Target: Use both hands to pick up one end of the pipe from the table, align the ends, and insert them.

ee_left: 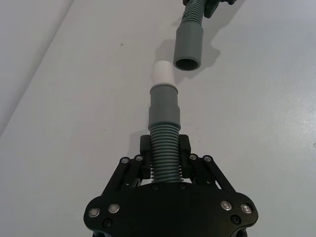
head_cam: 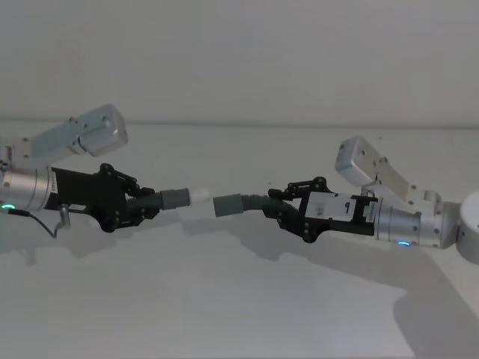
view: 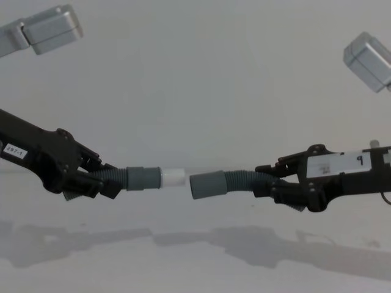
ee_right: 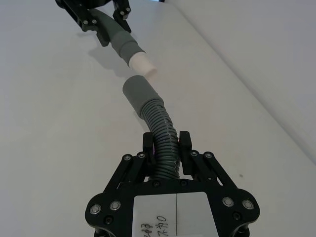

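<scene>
Pipe in two pieces, both held clear above the bench (head_cam: 224, 314), ends facing across a narrow gap at mid-scene. Left piece (view: 131, 178): ribbed hose, grey cuff, narrower white tip (view: 173, 177) pointing toward the robot's right. Right piece (view: 235, 180): curved ribbed hose ending in wider hollow cuff (view: 206, 184), mouth turned toward the white tip. Ends close together, not touching, not yet inserted.

Left gripper (head_cam: 138, 203) clenched on ribbed section of left piece, just behind its cuff. Right gripper (head_cam: 288, 209) clenched on ribbed section of right piece, farther back from its cuff, past the bend.

Alignment, judged from chest view: hollow cuff slightly lower than white tip and tilted a little, axes roughly in line but not coaxial. Left wrist view: cuff mouth offset to one side of the tip. Each end equally near its own gripper; neither arm clearly closer to the gap.

Next move, as judgement: small correction of height and angle on right piece, then straight closure along the shared long axis. Risk: tip catching on cuff rim if offset uncorrected.
</scene>
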